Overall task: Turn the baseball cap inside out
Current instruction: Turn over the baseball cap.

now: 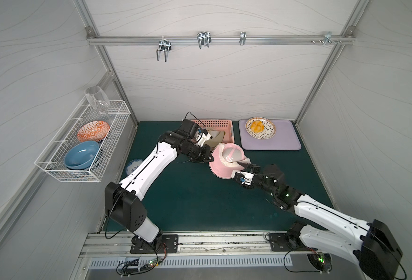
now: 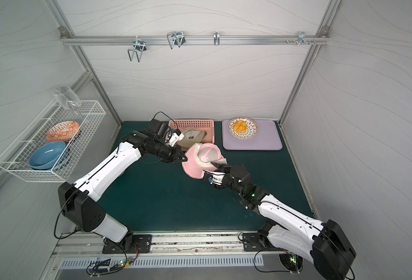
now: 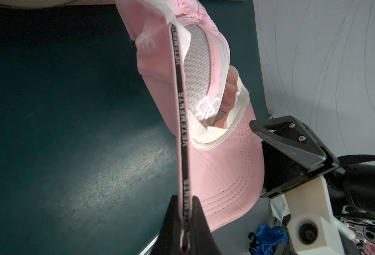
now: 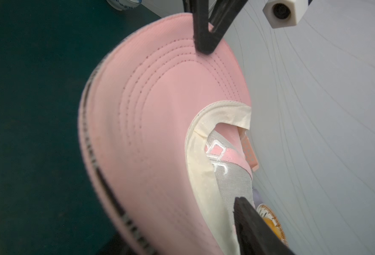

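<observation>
Two pincers are at the pink cap [image 1: 227, 155], which is held near the middle of the green counter [image 1: 200, 206], just in front of the pink basket [image 1: 214, 123], with its brim [image 3: 222, 172] turned on edge. The left pincer [image 3: 184, 202] is clamped on the brim's lettered rim. The right pincer [image 1: 243, 166] is at the mouth of the crown, against the cream sweatband [image 4: 198, 176]; I cannot tell whether it is parted or closed on cloth, since only one finger [image 4: 247, 220] shows. The step in hand looks like taking hold of the crown's inner cloth to draw it out through the opening. To do it well, the left should act as a firm anchor on the brim, while the right bites deep into the sweatband or grey lining [image 3: 196, 66], not a thin fold, and pulls steadily away from the brim so the crown rolls through without the stiff brim twisting free. Only the left wrist view shows the pinch on the rim. Only the right wrist view shows the finger lying inside the band. Both top views place the cap on the counter but show either contact too small to judge
</observation>
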Robot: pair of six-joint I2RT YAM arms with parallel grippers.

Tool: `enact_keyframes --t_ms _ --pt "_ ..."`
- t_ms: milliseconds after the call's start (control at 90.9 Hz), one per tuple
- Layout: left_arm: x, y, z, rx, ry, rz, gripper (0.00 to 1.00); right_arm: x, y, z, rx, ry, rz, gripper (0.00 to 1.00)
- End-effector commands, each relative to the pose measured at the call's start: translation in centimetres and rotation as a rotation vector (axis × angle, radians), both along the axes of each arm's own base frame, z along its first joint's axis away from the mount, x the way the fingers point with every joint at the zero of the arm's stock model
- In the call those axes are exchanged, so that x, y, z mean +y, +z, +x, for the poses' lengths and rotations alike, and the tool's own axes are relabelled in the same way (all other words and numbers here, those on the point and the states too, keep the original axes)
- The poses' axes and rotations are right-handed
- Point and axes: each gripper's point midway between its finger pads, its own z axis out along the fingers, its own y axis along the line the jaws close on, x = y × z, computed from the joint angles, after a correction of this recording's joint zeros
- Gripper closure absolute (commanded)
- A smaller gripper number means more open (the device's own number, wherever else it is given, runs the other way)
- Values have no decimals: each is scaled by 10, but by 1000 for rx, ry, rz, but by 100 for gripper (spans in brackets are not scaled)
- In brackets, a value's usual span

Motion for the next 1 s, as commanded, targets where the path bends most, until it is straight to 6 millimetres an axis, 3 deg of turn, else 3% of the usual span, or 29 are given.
enact_keyframes --t_ms 0,99,198,341,429,495,627,682,770,847,990 --pt "-11 17 1 -36 -59 -49 100 6 9 -3 -15 28 4 64" --pt "-14 23 3 -47 -63 -67 99 6 5 -7 15 47 -28 87" --pt "-13 36 9 -109 -64 -64 74 6 4 -14 50 77 -43 99" --pt "2 77 21 -389 -108 14 42 4 19 -29 178 149 23 100" --pt "6 96 21 -629 -188 23 35 -3 39 -36 333 199 134 100" --pt "5 109 5 -830 -320 -5 31 -9 54 -42 458 257 206 100" --pt "-2 101 -44 -1182 -684 -75 11 -19 73 -49 682 352 282 100" --pt "-4 102 -61 -1272 -789 -118 9 -20 78 -52 736 388 290 100" --pt "-7 117 -68 -1304 -869 -164 9 -17 79 -59 820 446 288 100" --pt "-13 117 -74 -1279 -978 -198 12 -16 80 -63 867 480 293 100" --pt "-18 105 -64 -1261 -1040 -133 15 -15 80 -67 927 504 291 100"
